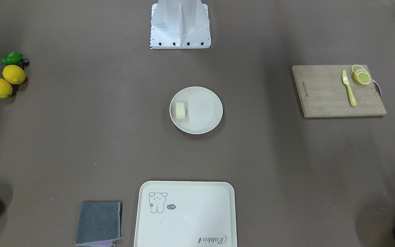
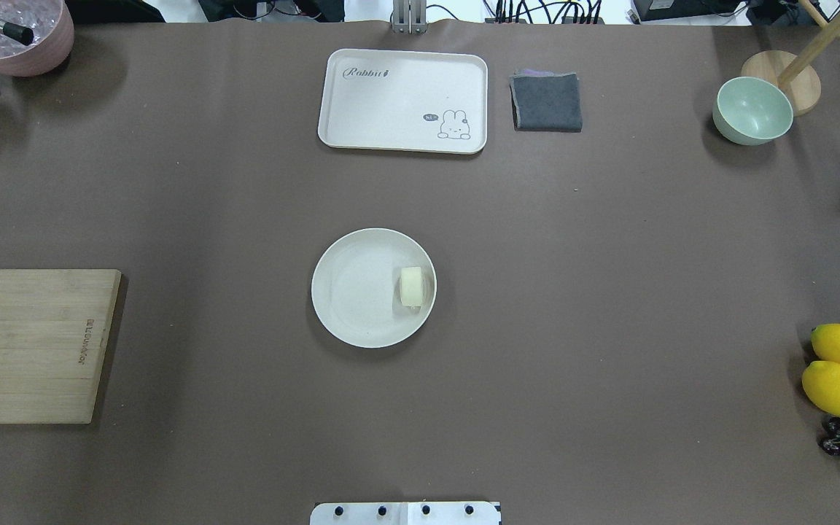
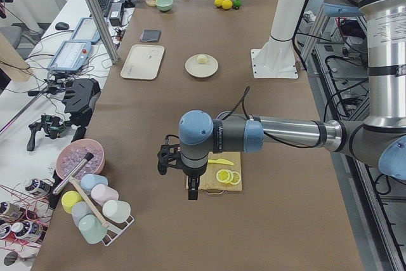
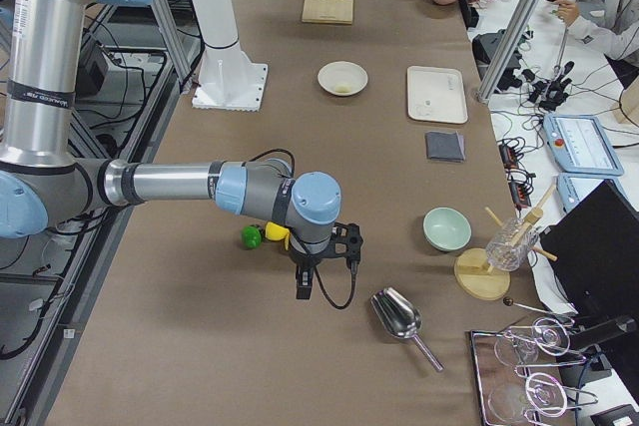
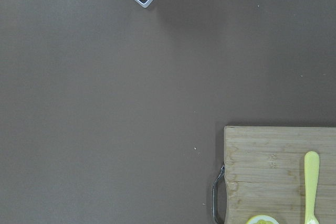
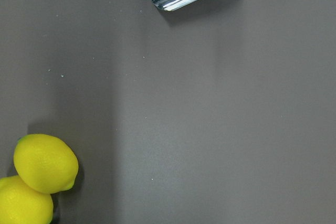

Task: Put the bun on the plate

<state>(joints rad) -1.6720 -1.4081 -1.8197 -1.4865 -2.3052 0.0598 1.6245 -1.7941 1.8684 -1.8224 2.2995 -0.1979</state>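
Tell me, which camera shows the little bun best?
The exterior front-facing view: the bun sits large and unblocked on the plate, near its rim. The overhead view is similar; both side views show a tiny distant speck; the wrist cameras miss it.

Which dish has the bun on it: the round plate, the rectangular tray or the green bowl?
The round plate at mid-table: the bun lies just inside its rim. The tray and bowl hold nothing.

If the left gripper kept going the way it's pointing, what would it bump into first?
The left gripper points straight down. Its wrist camera shows mostly bare table, with the board only in one corner. So it would probably meet the table by the board's end, though it might clip the board; depth is unclear.
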